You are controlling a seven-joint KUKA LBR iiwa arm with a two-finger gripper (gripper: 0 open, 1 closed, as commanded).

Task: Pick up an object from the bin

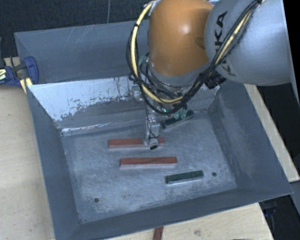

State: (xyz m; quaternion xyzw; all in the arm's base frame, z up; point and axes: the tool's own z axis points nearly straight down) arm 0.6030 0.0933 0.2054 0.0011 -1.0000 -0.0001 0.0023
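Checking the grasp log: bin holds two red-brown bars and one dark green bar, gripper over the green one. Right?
No. Camera view shows the gripper over the right end of the upper red-brown bar, not a dark green bar. The bin holds two dark green bars.

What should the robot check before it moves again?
1. The tool over a thing: ok, at the right end of the upper red-brown bar.
2. That bar gripped: cannot tell.
3. The lower red-brown bar apart from the upper one: ok.
4. One dark green bar out of the way: ok, toward the bin's lower right.
5. Bars flat on the bin floor: ok.
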